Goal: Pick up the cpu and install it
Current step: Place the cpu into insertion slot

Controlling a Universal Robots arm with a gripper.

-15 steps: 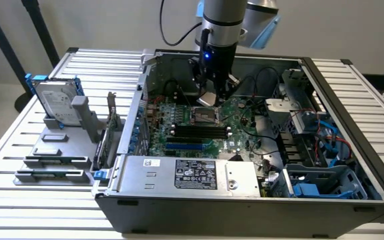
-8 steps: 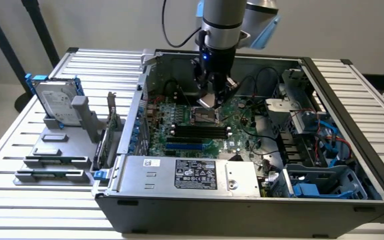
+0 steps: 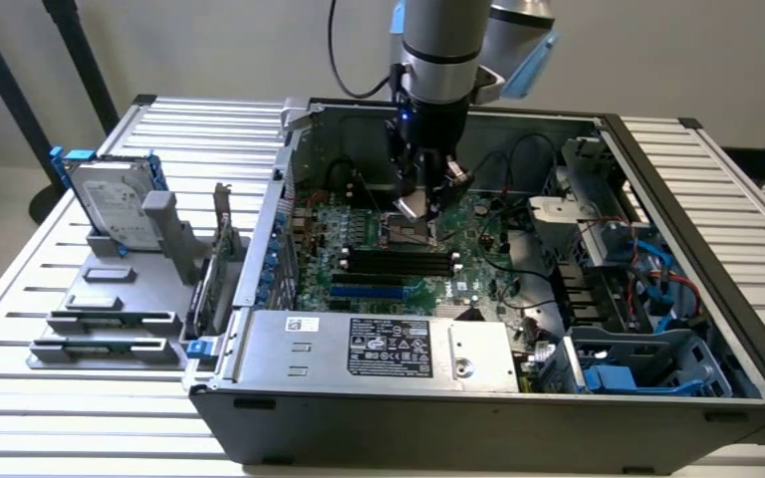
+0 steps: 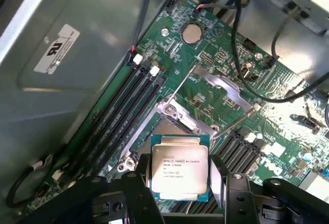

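One cpu [image 4: 179, 168] hung clamped by its edges in my gripper [image 4: 181, 179], label up, just above the open socket [image 4: 171, 127] on the green board [image 4: 221, 59]. I judged it was held level to meet the socket squarely.

Counted one arm [image 3: 438, 50], one gripper [image 4: 181, 185] with two fingers [image 4: 138, 185], and one cpu [image 4: 180, 167] clamped between the jaws. Right below the jaws were one motherboard [image 4: 221, 59] and one socket [image 4: 172, 126], with one coin battery [image 4: 191, 33] further out from the jaws on the same board; the black memory slots near the jaws couldn't be counted reliably. Well apart from the jaws were one open case [image 3: 489, 408], one labelled power supply [image 3: 382, 344], one hard drive [image 3: 111, 204] in a blue frame, one grey rack [image 3: 104, 319] and one slatted table [image 3: 37, 398].
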